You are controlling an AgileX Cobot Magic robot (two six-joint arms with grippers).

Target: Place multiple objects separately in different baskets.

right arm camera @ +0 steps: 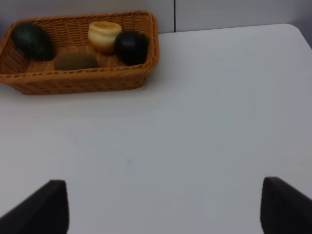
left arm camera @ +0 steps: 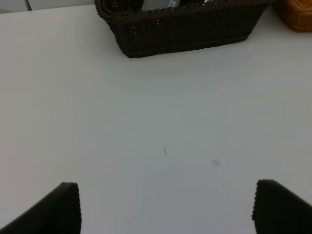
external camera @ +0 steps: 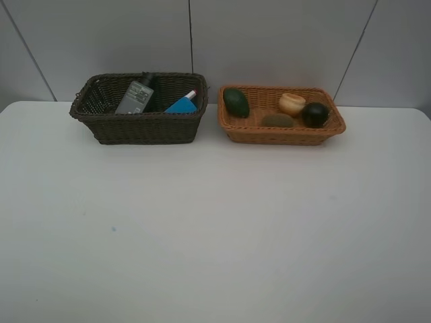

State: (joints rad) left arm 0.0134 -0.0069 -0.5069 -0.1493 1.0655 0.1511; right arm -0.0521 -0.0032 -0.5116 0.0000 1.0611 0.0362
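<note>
Sorting looks done: pump bottle (external camera: 137, 97), blue eraser (external camera: 180, 106) and marker (external camera: 190, 95) sit in the dark basket (external camera: 138, 128); avocado (external camera: 236, 102), kiwi (external camera: 277, 120), yellow fruit (external camera: 291, 103) and mangosteen (external camera: 315, 114) in the orange basket (external camera: 283, 134). Pink bottle not visible. Left claw (left arm camera: 165, 207) and right claw (right arm camera: 163, 207) are both wide, empty, above bare counter (external camera: 215, 229). Best move: stay clear, don't nudge baskets. Pump bottle leans, long axis up toward the back wall, pump end high; both baskets run long side left-right.
</note>
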